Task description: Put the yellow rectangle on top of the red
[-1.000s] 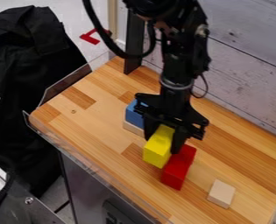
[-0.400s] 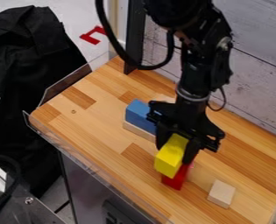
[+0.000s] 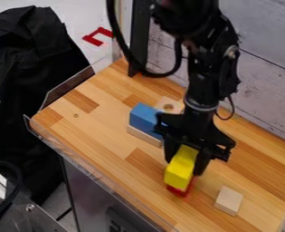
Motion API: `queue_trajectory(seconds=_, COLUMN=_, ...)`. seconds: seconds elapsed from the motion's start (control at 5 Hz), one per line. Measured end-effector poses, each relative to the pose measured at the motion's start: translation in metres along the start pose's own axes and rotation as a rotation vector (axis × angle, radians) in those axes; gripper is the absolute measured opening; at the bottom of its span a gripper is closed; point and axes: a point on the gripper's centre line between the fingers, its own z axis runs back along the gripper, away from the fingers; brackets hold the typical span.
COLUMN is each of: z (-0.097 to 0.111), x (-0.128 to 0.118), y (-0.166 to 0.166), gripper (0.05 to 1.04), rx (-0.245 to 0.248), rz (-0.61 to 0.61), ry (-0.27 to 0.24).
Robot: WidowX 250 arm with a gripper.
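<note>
The black gripper [image 3: 185, 166] is hanging over the front half of the wooden worktop [image 3: 99, 124], with the arm [image 3: 206, 79] extending down from the top edge of the view. Its two fingers are standing partly apart, at the width of the yellow block [image 3: 181, 167], and are gripping that block between them, one finger on each side. The yellow block is sitting at a tilt in the view, directly over the red block [image 3: 179, 192]. Only the near end of the red block is showing, below the yellow one; whether the two are touching cannot be told. Behind and to the left of the gripper in the view, the blue block [image 3: 143, 117] is resting on a long pale block [image 3: 143, 135]. A pale block with a round hole [image 3: 168, 104] is lying just behind the blue one. A small pale block [image 3: 228, 200] is lying to the right of the red block.
</note>
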Motion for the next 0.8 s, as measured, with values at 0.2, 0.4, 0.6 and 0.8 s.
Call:
queue_trajectory(seconds=0.2, z=-0.0009, x=0.0062, y=-0.0025, gripper=0.584, rx=-0.01, rz=0.01, ry=-0.013)
queue_trajectory(seconds=0.4, z=-0.0014, x=0.0106, y=-0.0043, gripper=0.584, rx=-0.011, rz=0.018, ry=-0.017)
queue_trajectory(seconds=0.6, z=-0.002, x=0.0129, y=-0.0054, gripper=0.584, rx=-0.008, rz=0.019, ry=-0.015)
queue_trajectory(seconds=0.8, z=-0.0023, x=0.0139, y=-0.005, gripper=0.584, rx=-0.006, rz=0.027, ry=-0.016)
